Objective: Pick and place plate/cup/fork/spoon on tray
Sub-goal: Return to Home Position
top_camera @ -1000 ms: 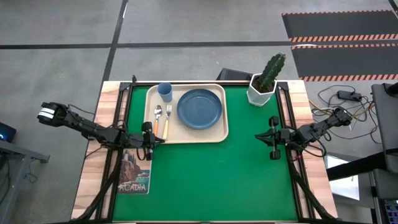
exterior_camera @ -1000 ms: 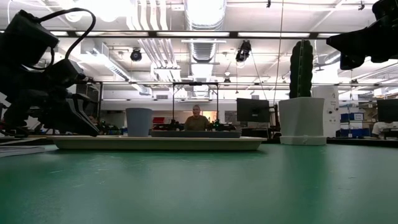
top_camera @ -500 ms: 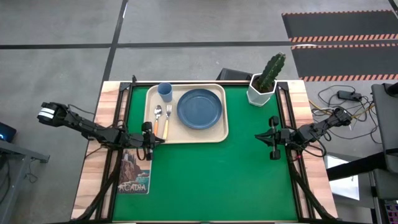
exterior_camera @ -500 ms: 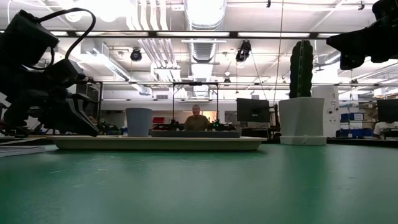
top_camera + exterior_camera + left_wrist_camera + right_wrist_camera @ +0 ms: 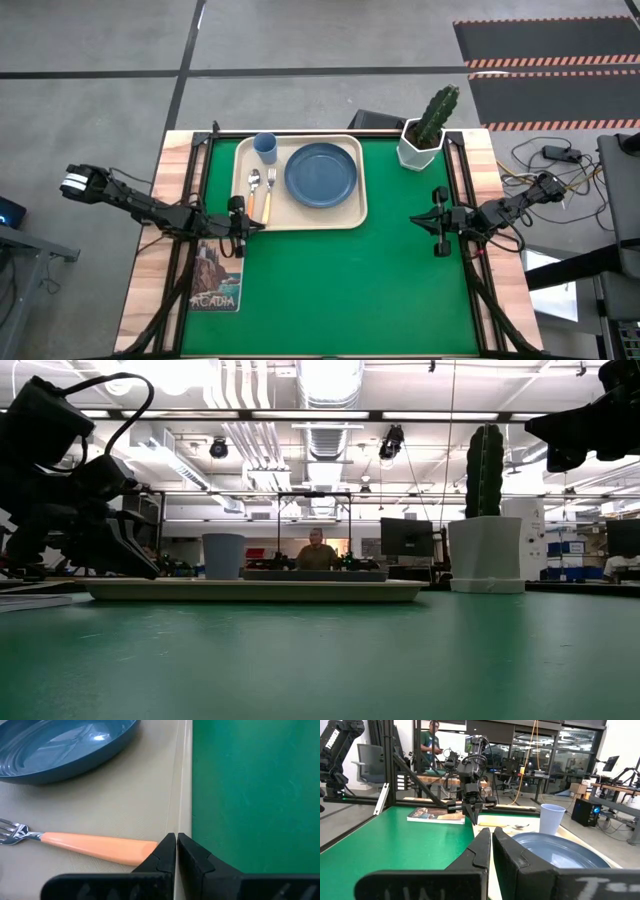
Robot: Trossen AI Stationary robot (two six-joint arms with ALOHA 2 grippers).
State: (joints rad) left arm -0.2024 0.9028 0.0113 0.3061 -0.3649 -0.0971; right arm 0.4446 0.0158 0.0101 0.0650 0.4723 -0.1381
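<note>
While both arms' fingers are pressed together, left gripper (image 5: pixel 240 217) hangs over the tray (image 5: pixel 300 221) rim; right gripper (image 5: pixel 437 222) over open mat.

In the high view, the tray (image 5: pixel 300 222) is set in the upper centre of the frame, on the far-left part of the bench (image 5: pixel 330 290). The plate (image 5: pixel 321 174) is placed in the tray's right half. The cup (image 5: pixel 265 147) is found in its upper left corner, with the spoon (image 5: pixel 253 186) and the fork (image 5: pixel 269 190) laid side by side below it, the spoon to the left. A cactus pot (image 5: pixel 420 146) is seen to the right of the tray, and a booklet (image 5: pixel 216 272) lower left of it.
</note>
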